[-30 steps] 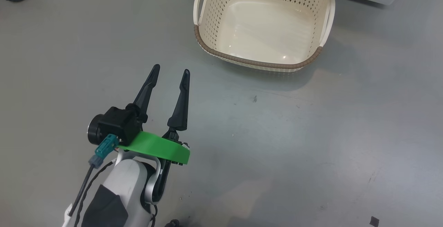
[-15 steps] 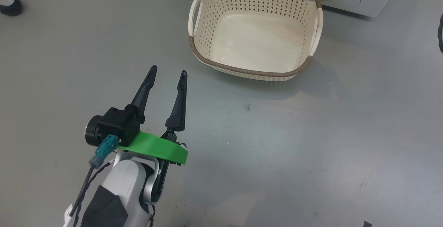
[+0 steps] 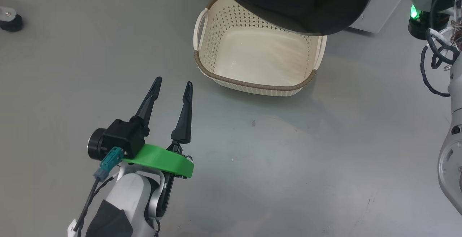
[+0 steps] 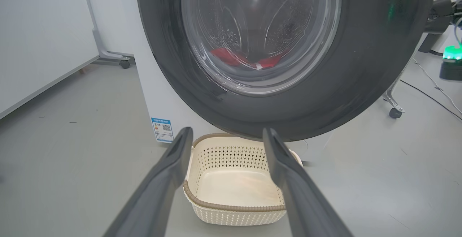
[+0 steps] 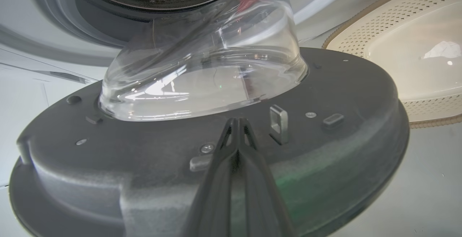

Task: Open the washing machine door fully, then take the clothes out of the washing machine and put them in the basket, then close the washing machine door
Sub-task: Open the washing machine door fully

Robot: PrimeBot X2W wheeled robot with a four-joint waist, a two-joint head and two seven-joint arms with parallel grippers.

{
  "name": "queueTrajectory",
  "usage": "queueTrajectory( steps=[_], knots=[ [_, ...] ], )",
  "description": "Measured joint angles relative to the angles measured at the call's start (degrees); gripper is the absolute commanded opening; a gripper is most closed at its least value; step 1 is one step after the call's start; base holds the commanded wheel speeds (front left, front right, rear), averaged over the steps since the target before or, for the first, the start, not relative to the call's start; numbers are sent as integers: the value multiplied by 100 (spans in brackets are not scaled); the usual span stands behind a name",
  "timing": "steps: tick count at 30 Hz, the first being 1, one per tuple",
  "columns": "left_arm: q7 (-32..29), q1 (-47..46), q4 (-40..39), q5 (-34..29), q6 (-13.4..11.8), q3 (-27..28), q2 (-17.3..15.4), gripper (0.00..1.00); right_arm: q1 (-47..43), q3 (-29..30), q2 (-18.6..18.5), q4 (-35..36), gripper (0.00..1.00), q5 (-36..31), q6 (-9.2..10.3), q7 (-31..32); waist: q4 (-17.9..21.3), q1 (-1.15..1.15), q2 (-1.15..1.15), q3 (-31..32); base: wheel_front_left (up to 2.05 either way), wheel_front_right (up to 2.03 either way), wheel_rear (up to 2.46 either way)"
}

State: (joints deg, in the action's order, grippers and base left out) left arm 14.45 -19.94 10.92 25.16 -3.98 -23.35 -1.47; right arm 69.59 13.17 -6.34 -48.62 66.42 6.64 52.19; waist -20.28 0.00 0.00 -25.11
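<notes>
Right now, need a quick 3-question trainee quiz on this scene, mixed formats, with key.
1. True or false: the basket holds the clothes.
2. Where do the clothes lie? A) inside the washing machine B) in the basket C) draped over the door's rim
3. Which gripper is shut, with its tips by the inner face of the washing machine door?
Key: 1 false; 2 A; 3 the right gripper.

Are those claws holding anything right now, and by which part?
Nothing is held. The left gripper is open above the floor. The right gripper is shut on nothing, its tips at the inner rim of the washing machine door.
</notes>
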Motion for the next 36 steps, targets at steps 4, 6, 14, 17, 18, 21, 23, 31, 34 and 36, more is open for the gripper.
queueTrajectory(
  steps=[4, 6, 14, 17, 18, 21, 23, 31, 34, 36],
  knots=[
    [0, 7, -3, -4, 0, 4, 0, 100, -58, -37, 4, 15, 0, 1, 0, 21, 33, 0, 0, 34, 0, 0, 0],
    [0, 8, -3, -5, 0, 7, 0, 100, -93, -36, 8, 21, 0, 1, 0, 21, 43, 0, 0, 47, 0, 0, 0],
    [0, 31, -1, -16, 1, 16, 0, 100, -165, -18, 15, 200, 0, 1, -54, -49, 59, 0, 0, 98, 0, 0, 0],
    [0, 43, 30, -64, 0, 63, -1, 100, -222, -14, -8, 327, 0, -70, -267, -311, 68, 0, 0, 149, 0, 0, 0],
    [0, 58, 41, -65, 0, 75, -1, 100, -252, -71, -66, 387, 0, -193, -366, -427, 73, 0, 0, 173, 0, 0, 0],
    [0, 116, 60, -107, 0, 109, -2, 100, -338, -219, -229, 504, 0, -486, -567, -649, 86, 0, 0, 227, 0, 0, 0],
    [0, 159, 87, -140, 0, 135, -3, 100, -484, -396, -393, 615, 0, -804, -811, -891, 106, 0, 0, 289, 0, 0, 0],
    [0, 183, 132, -310, 0, 379, -7, 100, -1247, -1322, -739, 1073, 0, -2050, -1418, -1769, 248, 0, 0, 598, 0, 0, 0],
    [0, 244, 153, -359, 0, 503, -8, 100, -1511, -1490, -746, 1246, 0, -2240, -1414, -2183, 334, 0, 0, 726, 0, 0, 0],
    [0, 310, 169, -360, 0, 564, -9, 100, -1682, -1613, -758, 1388, 0, -2424, -1413, -2463, 400, 0, 0, 815, 0, 0, 0]
  ],
)
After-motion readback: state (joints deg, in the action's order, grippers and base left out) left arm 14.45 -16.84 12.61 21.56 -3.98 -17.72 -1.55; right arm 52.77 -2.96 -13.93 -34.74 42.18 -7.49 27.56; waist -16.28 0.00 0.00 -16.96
